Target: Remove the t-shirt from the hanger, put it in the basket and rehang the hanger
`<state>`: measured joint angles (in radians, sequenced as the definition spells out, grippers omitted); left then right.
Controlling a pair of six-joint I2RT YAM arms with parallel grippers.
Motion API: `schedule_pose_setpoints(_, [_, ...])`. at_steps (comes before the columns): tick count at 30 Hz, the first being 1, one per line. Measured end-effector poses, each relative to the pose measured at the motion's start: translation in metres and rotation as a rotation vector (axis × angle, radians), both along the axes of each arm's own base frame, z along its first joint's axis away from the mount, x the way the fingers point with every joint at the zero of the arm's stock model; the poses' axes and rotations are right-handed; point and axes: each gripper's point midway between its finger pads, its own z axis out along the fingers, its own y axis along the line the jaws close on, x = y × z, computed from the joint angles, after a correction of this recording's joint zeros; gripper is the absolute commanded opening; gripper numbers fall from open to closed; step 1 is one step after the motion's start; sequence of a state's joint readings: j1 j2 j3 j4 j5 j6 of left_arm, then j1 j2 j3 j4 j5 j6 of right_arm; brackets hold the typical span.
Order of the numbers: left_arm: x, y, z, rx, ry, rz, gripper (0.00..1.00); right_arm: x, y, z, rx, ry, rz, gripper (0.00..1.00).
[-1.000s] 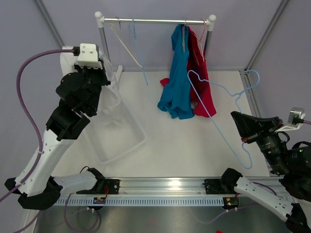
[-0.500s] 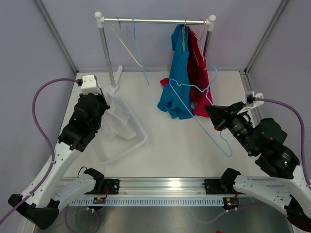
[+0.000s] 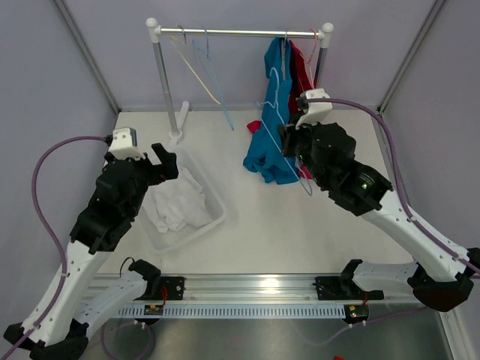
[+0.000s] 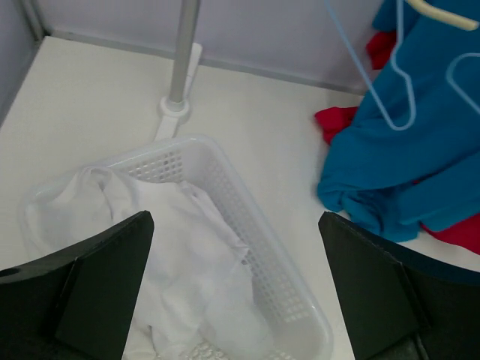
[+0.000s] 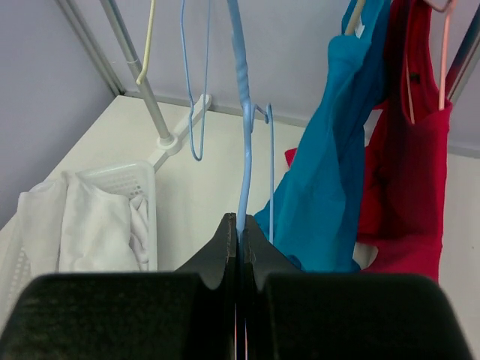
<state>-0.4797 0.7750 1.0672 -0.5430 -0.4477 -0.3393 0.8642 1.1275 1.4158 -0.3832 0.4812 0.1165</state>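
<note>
Blue hanger (image 5: 242, 157) clamped in the right gripper (image 3: 289, 142); white t-shirt (image 3: 177, 207) in the basket (image 3: 219, 213).
Top view: the thin wire's long axis runs toward the rail (image 3: 240, 32) at 12 o'clock, and the limp cloth lies at 8 o'clock from that claw, in lattice plastic. Left wrist: the left gripper (image 4: 236, 296), the nearer one, gapes wide above it. Right wrist: jaws pressed together on the wire, which looks bare.

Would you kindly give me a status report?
Left gripper open over basket, white t-shirt inside. Right gripper shut on bare blue hanger, by rack. Blue shirt hangs just beyond.
</note>
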Motion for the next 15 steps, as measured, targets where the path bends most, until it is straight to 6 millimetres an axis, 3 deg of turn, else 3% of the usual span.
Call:
schedule_pose_setpoints(6, [-0.038,-0.008,0.029,-0.124,-0.105,-0.13,0.99,0.043,0.037,0.003,-0.05,-0.023,-0.006,0.0])
schedule_pose_setpoints(8, [-0.05,-0.011,0.03,-0.149,-0.129,-0.174,0.99,0.062,0.044,0.0,-0.058,-0.019,-0.017,0.0])
schedule_pose_setpoints(10, [-0.058,-0.015,0.026,-0.164,-0.135,-0.214,0.99,0.084,0.048,0.002,-0.055,-0.022,-0.035,0.0])
schedule_pose_setpoints(15, [-0.076,-0.029,-0.013,-0.163,-0.087,-0.334,0.99,0.143,0.058,0.005,-0.045,-0.044,-0.093,0.0])
